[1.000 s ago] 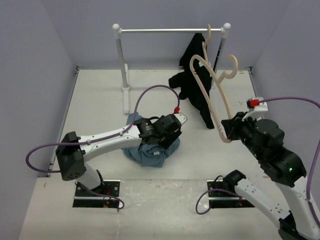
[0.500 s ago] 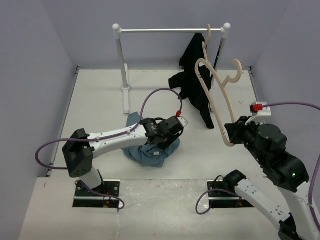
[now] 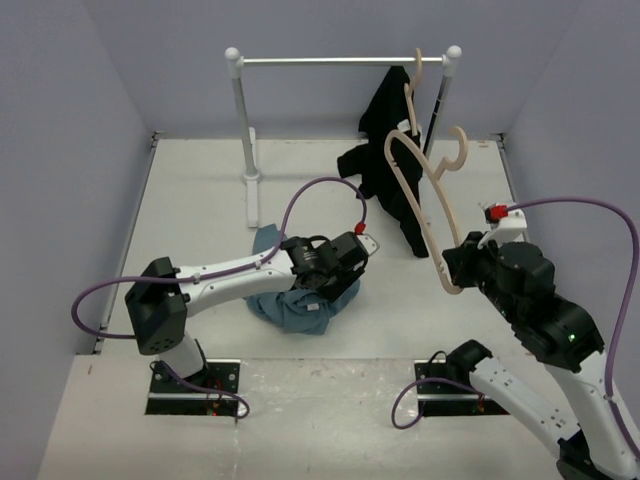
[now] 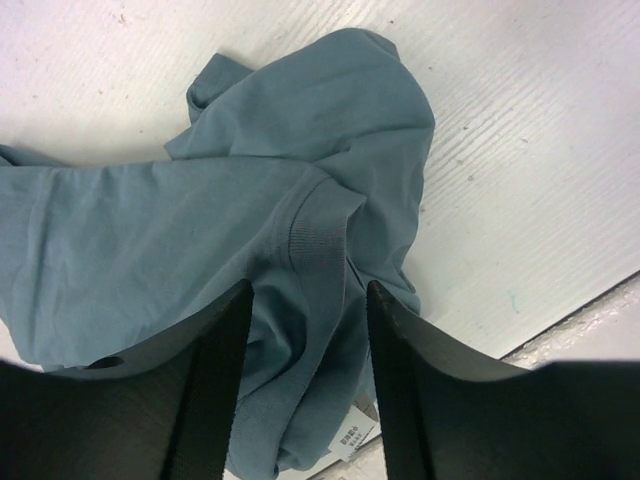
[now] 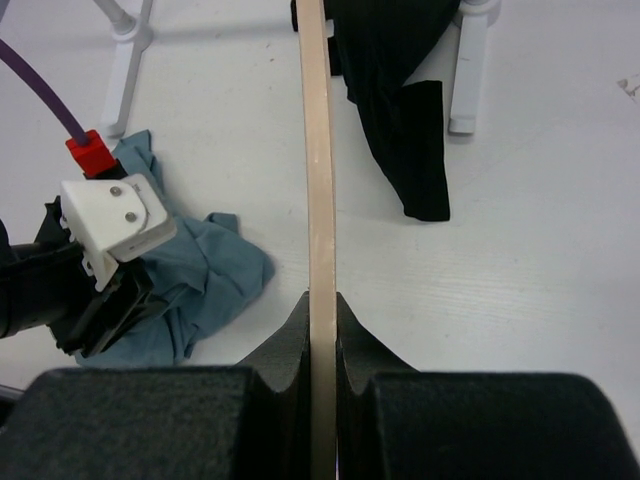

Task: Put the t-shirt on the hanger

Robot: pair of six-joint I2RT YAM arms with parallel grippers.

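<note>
The blue-grey t-shirt point(image 3: 300, 306) lies crumpled on the white table, left of centre. My left gripper point(image 3: 338, 268) is above it. In the left wrist view the left gripper point(image 4: 308, 288) is open, its fingers straddling a collar fold of the t-shirt point(image 4: 200, 220); a white label point(image 4: 352, 437) shows near the bottom. My right gripper point(image 3: 452, 264) holds the pale wooden hanger point(image 3: 422, 195) up in the air, hook away from me. In the right wrist view the right gripper point(image 5: 322, 300) is shut on the hanger point(image 5: 318, 150), with the t-shirt point(image 5: 205, 280) at its left.
A white clothes rack with a top rail point(image 3: 340, 61) and a left post point(image 3: 243, 120) stands at the back. A black garment point(image 3: 388, 165) hangs from a second wooden hanger point(image 3: 412, 78) at the rail's right end and trails onto the table. Grey walls close in on both sides.
The left gripper's jaws have narrowed a little over the t-shirt and the arm has shifted slightly. The hanger swung right and then back left in the right gripper.
</note>
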